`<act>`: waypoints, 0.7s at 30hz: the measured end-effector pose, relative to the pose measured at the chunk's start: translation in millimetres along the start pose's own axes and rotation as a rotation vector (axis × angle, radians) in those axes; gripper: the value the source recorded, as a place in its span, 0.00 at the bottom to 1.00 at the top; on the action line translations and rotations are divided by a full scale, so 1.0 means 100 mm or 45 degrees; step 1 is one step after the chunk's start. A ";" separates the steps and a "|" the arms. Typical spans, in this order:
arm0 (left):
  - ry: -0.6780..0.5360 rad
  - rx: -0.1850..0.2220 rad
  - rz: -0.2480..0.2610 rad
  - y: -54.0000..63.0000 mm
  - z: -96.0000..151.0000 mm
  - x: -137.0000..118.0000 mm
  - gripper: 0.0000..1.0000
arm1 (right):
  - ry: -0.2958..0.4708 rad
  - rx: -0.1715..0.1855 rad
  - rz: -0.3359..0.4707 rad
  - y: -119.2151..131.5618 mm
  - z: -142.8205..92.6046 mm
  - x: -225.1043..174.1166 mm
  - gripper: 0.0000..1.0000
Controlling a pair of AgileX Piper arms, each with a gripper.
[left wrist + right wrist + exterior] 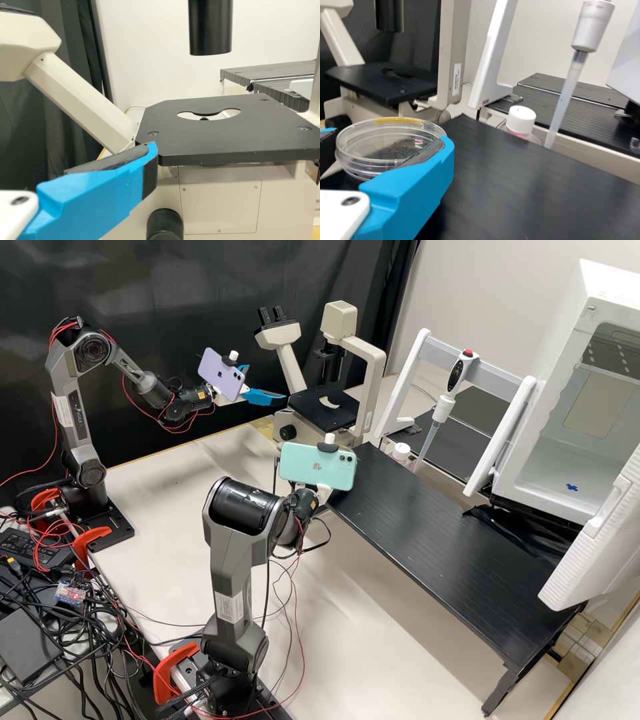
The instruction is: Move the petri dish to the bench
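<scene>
- Gripping petri dish [385, 145], right wrist view: right gripper [323, 495], fingers clamped on it near black bench [453, 547] corner.
- High view: green phone [313, 468] blocks that grip.
- Dish roughly level, flat side up, round; edge partly behind finger.
- Left gripper [267, 383], high view: fingers apart, near microscope [320, 412].

The microscope [377, 367] is looking creamy. Left of it, the left gripper [267, 383] is showing bright blue. Near it, a phone [310, 468] is looking minty green, the petri dish [365, 142] clear with a yellow stripe, and the black bench [433, 553] is showing thin lines.
</scene>
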 end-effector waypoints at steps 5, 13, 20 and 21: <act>0.000 0.000 0.000 0.00 0.00 0.00 1.00 | 0.011 0.003 0.025 -0.02 0.09 -0.19 0.00; 0.000 0.000 0.000 0.00 0.00 0.00 1.00 | 0.013 0.006 0.038 -0.04 0.14 -0.27 1.00; 0.000 0.000 0.000 0.00 0.00 0.00 1.00 | 0.035 -0.009 0.066 -0.03 0.13 -0.27 1.00; 0.000 0.000 0.000 0.00 0.00 0.00 1.00 | 0.037 -0.009 0.068 -0.03 0.12 -0.27 1.00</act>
